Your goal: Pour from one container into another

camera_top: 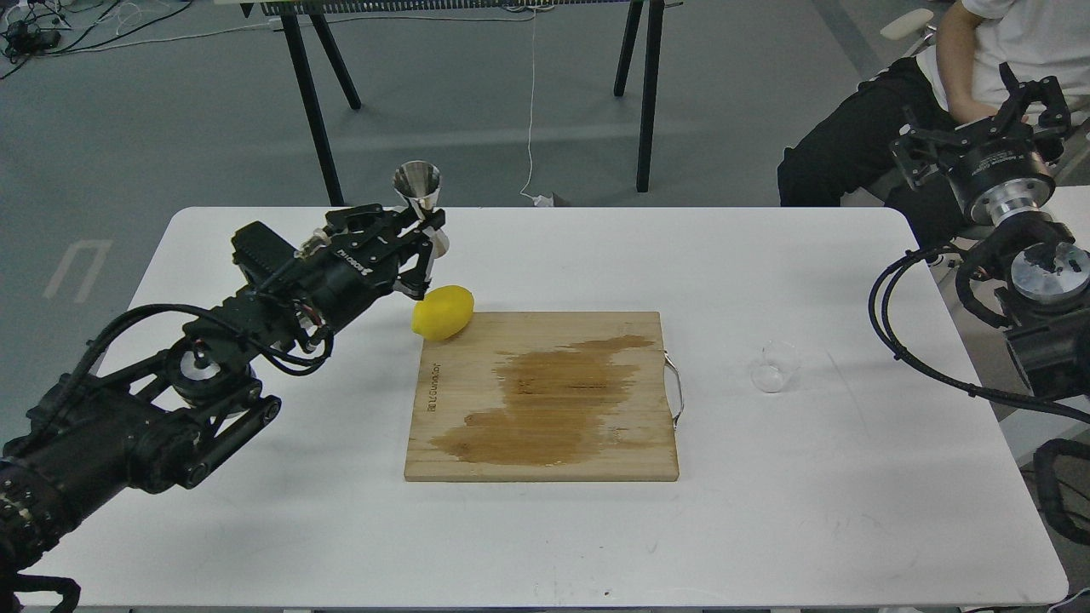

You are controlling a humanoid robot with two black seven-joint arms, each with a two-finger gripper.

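The left pincer (419, 255) is reaching over the far left part of the white desk (545, 545), its dark fingers sitting on either side of the narrow waist of the small shiny steel hourglass-shaped jigger (419, 197); whether they are actually pinching it or only flanking it, I cannot tell. The jigger is near the desk's far edge, just behind the yellow lemon (443, 312), which is lying at the far left corner of the stained wooden cutting board (545, 400). The small clear glass cup (775, 367) is sitting on the desk just right of the board, untouched. The right pincer (1033, 95) is hanging raised beyond the desk's right edge, fingers spread, holding nothing.
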